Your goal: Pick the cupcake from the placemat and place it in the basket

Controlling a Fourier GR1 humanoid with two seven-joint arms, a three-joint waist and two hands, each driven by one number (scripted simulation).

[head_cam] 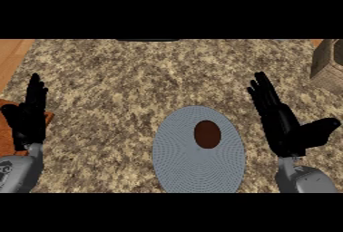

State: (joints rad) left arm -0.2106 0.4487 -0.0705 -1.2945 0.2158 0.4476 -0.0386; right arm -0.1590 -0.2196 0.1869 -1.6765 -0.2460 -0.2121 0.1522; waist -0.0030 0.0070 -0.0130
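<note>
— Where's the cupcake (207, 134) now?

— On the mat (175, 172), a bit above its middle. All I get from up here is a dark brown oval; nothing is touching it.

— And the hands?

— Both empty. The right hand (281, 127) stands just right of the mat, fingers straight and pointing away from the robot, thumb stuck out to the side. Wide, holding nothing. The left hand (28, 120) is far over at the left edge of the counter (134, 81), fingers up the same way. I'd call that one resting.

— Why would the right one be the one to go?

— My guess: it's nearer the cupcake, and the basket (328, 65) sits at the far right corner, partly cut off by the edge of view. Same side for pick and drop, so no handover.

— So how far along?

— Nothing picked yet, as I read it. It'd have to swing in left over the mat and close round the cupcake, then carry it up and right.

— Any worry?

— It's small and squat; fingers coming in low could nudge it across the mat.
</note>
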